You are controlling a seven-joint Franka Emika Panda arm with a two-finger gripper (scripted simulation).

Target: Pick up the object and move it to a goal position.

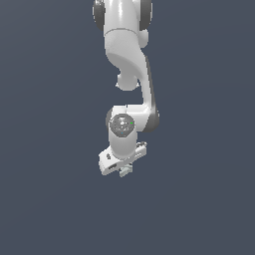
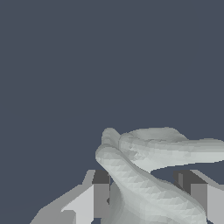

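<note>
**Ana:** Flat dark blue-grey all round, with no table edge or marker showing anywhere. What do you make of the arm (image 1: 130, 55)?

**Ben:** It comes down from the top of the exterior view, and the gripper (image 1: 125, 170) hangs at its lower end, tilted. A small pale scrap pokes out just below the fingers there.

**Ana:** That scrap is the object (image 2: 148, 170). The wrist view shows it far better: a pale grey-green, jagged thing with curved prongs, sitting right between the two fingers (image 2: 94, 199).

**Ben:** So are the jaws clamped on it?

**Ana:** I judge so. One finger sits on each side of it, close against it, though the contact itself is hidden behind the prongs.

**Ben:** What could go wrong from here?

**Ana:** The shape is the worry. On prongs that curve and taper, the pads probably bear on a narrow ridge and not on a flat face, so a quick swing or a sudden stop might twist it in the grasp or let it slip out.

**Ben:** And the goal?

**Ana:** Nothing marks it in either view, so I cannot tell how far there is to go
</note>
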